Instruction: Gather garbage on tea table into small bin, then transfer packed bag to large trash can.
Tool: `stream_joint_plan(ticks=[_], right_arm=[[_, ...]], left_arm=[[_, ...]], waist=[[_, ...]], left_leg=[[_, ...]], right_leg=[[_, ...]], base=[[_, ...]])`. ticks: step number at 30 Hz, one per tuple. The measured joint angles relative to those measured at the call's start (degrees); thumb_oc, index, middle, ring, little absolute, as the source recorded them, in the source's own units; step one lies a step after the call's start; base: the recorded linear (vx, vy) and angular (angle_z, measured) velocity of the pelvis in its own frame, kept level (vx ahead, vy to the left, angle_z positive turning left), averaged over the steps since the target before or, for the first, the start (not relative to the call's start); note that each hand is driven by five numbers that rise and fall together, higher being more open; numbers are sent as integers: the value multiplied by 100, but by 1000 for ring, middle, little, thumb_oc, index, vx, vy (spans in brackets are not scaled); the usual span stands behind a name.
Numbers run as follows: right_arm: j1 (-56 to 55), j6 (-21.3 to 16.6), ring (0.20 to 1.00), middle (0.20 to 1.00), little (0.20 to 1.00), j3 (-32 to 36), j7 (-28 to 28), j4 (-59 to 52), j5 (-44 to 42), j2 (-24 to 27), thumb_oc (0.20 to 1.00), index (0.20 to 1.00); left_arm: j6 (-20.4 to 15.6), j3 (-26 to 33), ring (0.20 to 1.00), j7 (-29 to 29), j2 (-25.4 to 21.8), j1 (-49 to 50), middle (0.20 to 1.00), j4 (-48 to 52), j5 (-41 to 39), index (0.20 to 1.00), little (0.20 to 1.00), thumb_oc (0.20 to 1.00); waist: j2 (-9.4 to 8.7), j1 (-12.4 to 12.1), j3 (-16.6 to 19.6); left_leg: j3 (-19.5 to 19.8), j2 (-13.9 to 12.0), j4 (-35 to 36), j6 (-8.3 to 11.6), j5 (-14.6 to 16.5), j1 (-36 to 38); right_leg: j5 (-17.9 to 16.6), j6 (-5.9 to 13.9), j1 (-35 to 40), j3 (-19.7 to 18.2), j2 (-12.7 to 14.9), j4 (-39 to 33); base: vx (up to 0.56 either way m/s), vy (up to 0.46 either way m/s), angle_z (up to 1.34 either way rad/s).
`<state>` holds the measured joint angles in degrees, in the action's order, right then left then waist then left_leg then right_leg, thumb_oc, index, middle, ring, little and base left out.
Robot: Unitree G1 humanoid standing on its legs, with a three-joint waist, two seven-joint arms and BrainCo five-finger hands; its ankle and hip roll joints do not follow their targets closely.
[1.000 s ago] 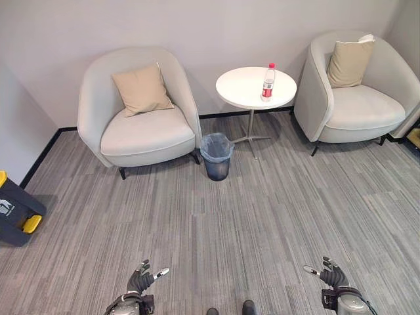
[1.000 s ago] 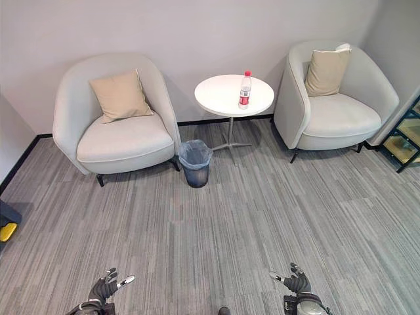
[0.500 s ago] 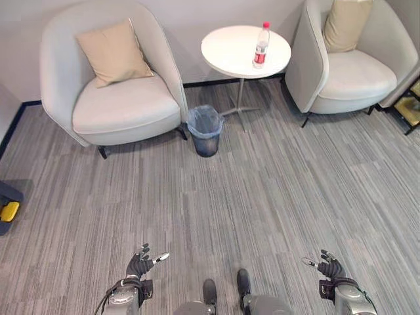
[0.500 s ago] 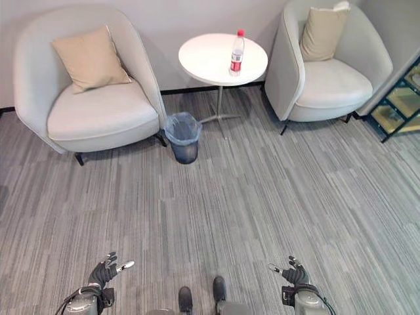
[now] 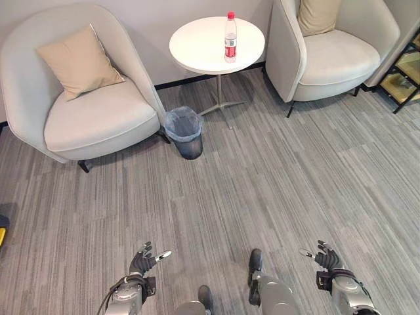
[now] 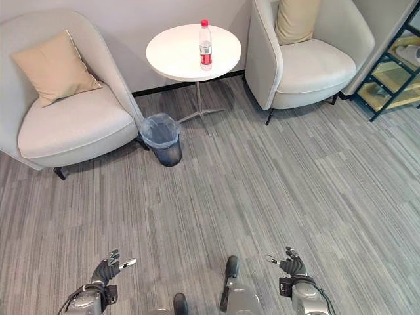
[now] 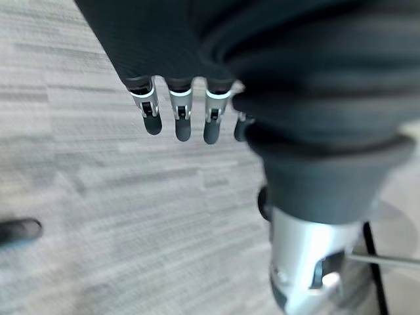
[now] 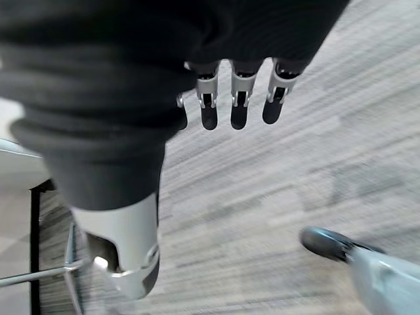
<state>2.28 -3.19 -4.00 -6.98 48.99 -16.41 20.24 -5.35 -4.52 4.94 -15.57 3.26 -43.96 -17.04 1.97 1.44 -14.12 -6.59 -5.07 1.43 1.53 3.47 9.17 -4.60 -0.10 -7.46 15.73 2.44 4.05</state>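
A clear plastic bottle [image 5: 230,37] with a red cap and red label stands upright on the round white tea table [image 5: 197,46] at the far side of the room. On the floor beside the table's foot sits a small dark bin [image 5: 184,132] lined with a pale bag. My left hand [image 5: 142,262] hangs low over the carpet near me, fingers straight and empty. Far from the table too, my right hand [image 5: 325,258] is open with nothing in it. Past my left fingers [image 7: 177,118] and right fingers [image 8: 237,105] lies grey carpet.
Two pale grey armchairs flank the table: one on the left [image 5: 79,98] with a tan cushion [image 5: 79,60], one on the right [image 5: 328,52] with another cushion. A dark shelf rack [image 6: 394,72] stands at the far right. Striped grey carpet [image 5: 262,184] spreads between me and the table.
The camera has moved forward and swung right: chairs, table and bin have slid left and higher in the picture. Both hands stay low, open and empty.
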Motion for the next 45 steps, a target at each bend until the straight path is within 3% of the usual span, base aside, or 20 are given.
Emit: stream_joint_plan(ticks=[3, 4, 5, 6, 7, 9, 11, 12, 15, 18, 21, 23, 25, 31, 33, 34, 35, 37, 39, 45], right_arm=[[-56, -74, 1000, 1000, 1000, 16, 2, -176, -4, 46, 1000, 1000], [-27, -93, 1000, 1000, 1000, 15, 3, -166, -36, 26, 1000, 1000], [-17, -134, 1000, 1000, 1000, 15, 4, -169, -59, 8, 1000, 1000], [3, -139, 1000, 1000, 1000, -31, -5, -91, -69, -32, 1000, 1000], [35, -136, 1000, 1000, 1000, -95, -7, -16, -74, -64, 1000, 1000], [54, -133, 1000, 1000, 1000, -194, -20, 33, -173, -89, 1000, 1000], [64, -136, 1000, 1000, 1000, -229, -26, 66, -175, -115, 1000, 1000], [136, -141, 1000, 1000, 1000, -231, -40, 92, -179, -116, 1000, 1000], [145, -111, 1000, 1000, 1000, -235, -49, 335, -185, -134, 1000, 1000], [133, -116, 1000, 1000, 1000, -232, -50, 330, -185, -125, 1000, 1000], [137, -110, 1000, 1000, 1000, -228, -44, 321, -170, -108, 1000, 1000], [-31, -96, 1000, 1000, 1000, -254, -36, 323, -151, -128, 1000, 1000], [-142, -5, 1000, 1000, 1000, -248, -29, 304, -73, -217, 1000, 1000], [126, -22, 1000, 1000, 1000, -414, 32, 97, -39, -390, 1000, 1000], [206, -25, 1000, 1000, 1000, -440, 36, -13, -37, -442, 1000, 1000], [199, -24, 1000, 1000, 1000, -447, 35, -15, -38, -446, 1000, 1000], [174, -19, 1000, 1000, 1000, -446, 33, -17, -39, -431, 1000, 1000], [61, -8, 1000, 1000, 1000, -455, 32, -17, -39, -434, 1000, 1000], [-55, -7, 1000, 1000, 1000, -447, 29, -58, -38, -434, 1000, 1000], [-217, 2, 1000, 1000, 1000, -425, 35, -49, -23, -428, 1000, 1000]], left_arm=[[-12, -1, 1000, -11, 28, 10, 1000, 46, 0, 1000, 1000, 1000], [1, -15, 1000, -9, 37, -92, 1000, -20, 0, 1000, 1000, 1000], [7, -43, 1000, -9, 49, -120, 1000, -53, -1, 1000, 1000, 1000], [12, -256, 1000, -24, 20, -160, 1000, -93, 0, 1000, 1000, 1000], [27, -295, 1000, -38, 17, -168, 1000, -125, 0, 1000, 1000, 1000], [34, -404, 1000, -41, -9, -208, 1000, -105, 2, 1000, 1000, 1000], [76, -445, 1000, -47, -4, -158, 1000, -105, 4, 1000, 1000, 1000], [77, -443, 1000, -45, -7, -107, 1000, -111, 5, 1000, 1000, 1000], [78, -419, 1000, -42, -20, -182, 1000, -219, 19, 1000, 1000, 1000], [95, -423, 1000, -42, -23, -70, 1000, -225, 21, 1000, 1000, 1000], [100, -390, 1000, -42, -23, 61, 1000, -220, 24, 1000, 1000, 1000], [111, -320, 1000, -42, -17, 217, 1000, -219, 23, 1000, 1000, 1000], [100, -311, 1000, -46, -138, 44, 1000, -109, 24, 1000, 1000, 1000], [78, -206, 1000, -39, -357, -353, 1000, -108, 24, 1000, 1000, 1000], [70, -223, 1000, -29, -428, -334, 1000, -111, 21, 1000, 1000, 1000], [70, -226, 1000, -24, -419, -284, 1000, -113, 21, 1000, 1000, 1000], [73, -223, 1000, -20, -366, -302, 1000, -237, 21, 1000, 1000, 1000], [81, -221, 1000, -19, -276, -201, 1000, -371, 21, 1000, 1000, 1000], [83, -205, 1000, -15, -197, -111, 1000, -465, 22, 1000, 1000, 1000], [76, -214, 1000, -14, -166, -60, 1000, -448, 25, 1000, 1000, 1000]], waist=[[-123, 20, 154], [-183, 65, 159], [-189, 64, 162], [-237, -52, 150], [-329, -115, 137], [-527, -185, 34], [-617, -204, -10], [-567, -230, -4], [-481, -256, 12], [-438, -367, 10], [-347, -388, 97], [-407, -383, 274], [-591, -329, 367], [-708, -391, 455], [-655, -403, 440], [-577, -363, 434], [-507, -296, 388], [-394, -175, 323], [-458, -141, 235], [-469, -25, 114]], left_leg=[[340, -146, -933, 337, -38, -364], [496, -176, -1965, 534, 18, -922], [645, -194, -2623, 595, -20, -1265], [621, -290, -3910, 630, -73, -1953], [612, -222, -3943, 506, 54, -2126], [554, 156, -2553, 408, 67, -2559], [578, 424, -1635, 333, -205, -2655], [569, 494, -1342, 395, -320, -2730], [357, 491, -50, 354, -778, -2712], [-68, 484, -222, 205, -946, -2802], [-53, 558, -347, 23, -1058, -2639], [-302, 677, -477, -596, -1309, -2400], [-343, 930, -501, -937, -1082, -2256], [-330, 1159, -375, -1113, -673, -1927], [-280, 1142, -78, -1079, -656, -1579], [-260, 1090, 3, -965, -592, -1467], [-144, 1078, 5, -917, -484, -1370], [-21, 1078, -2, -871, -373, -1173], [70, 1178, -22, -886, -160, -904], [634, 1264, -83, -717, 194, -291]], right_leg=[[170, -111, 237, 125, -99, -54], [194, -216, 278, 159, -135, -132], [301, -354, 311, 156, -166, -137], [422, -661, 550, 77, -304, -410], [400, -707, 666, 14, -311, -530], [348, -615, 916, 53, -347, -871], [268, -601, 983, 106, -371, -872], [441, -418, 1042, 68, -417, -878], [680, -353, 1274, 29, -665, -877], [865, -280, 1695, -153, -721, -873], [1153, -135, 2113, -494, -638, -874], [1426, 140, 2383, -717, -474, -792], [1510, 298, 2193, -898, -125, -170], [1941, 808, 1306, -1081, 262, 1385], [2185, 767, 574, -1051, 314, 1873], [2161, 713, -48, -935, 303, 1670], [1780, 542, -600, -937, 268, 1315], [1163, 587, -906, -934, 267, 733], [393, 715, -1152, -935, 327, -351], [-105, 512, -821, -949, 377, -527]], base=[[155, -252, 25], [268, -393, 23], [349, -391, 16], [294, -188, -11], [403, -165, -14], [271, -58, -6], [310, -10, -19], [420, 17, -9], [347, 73, 3], [258, 87, -41], [442, 208, -59], [255, 167, -43], [260, 194, 2], [182, 116, -3], [283, 74, -8], [391, 38, 14], [421, 4, 26], [332, -43, 27], [401, -85, 25], [308, -150, 54]])
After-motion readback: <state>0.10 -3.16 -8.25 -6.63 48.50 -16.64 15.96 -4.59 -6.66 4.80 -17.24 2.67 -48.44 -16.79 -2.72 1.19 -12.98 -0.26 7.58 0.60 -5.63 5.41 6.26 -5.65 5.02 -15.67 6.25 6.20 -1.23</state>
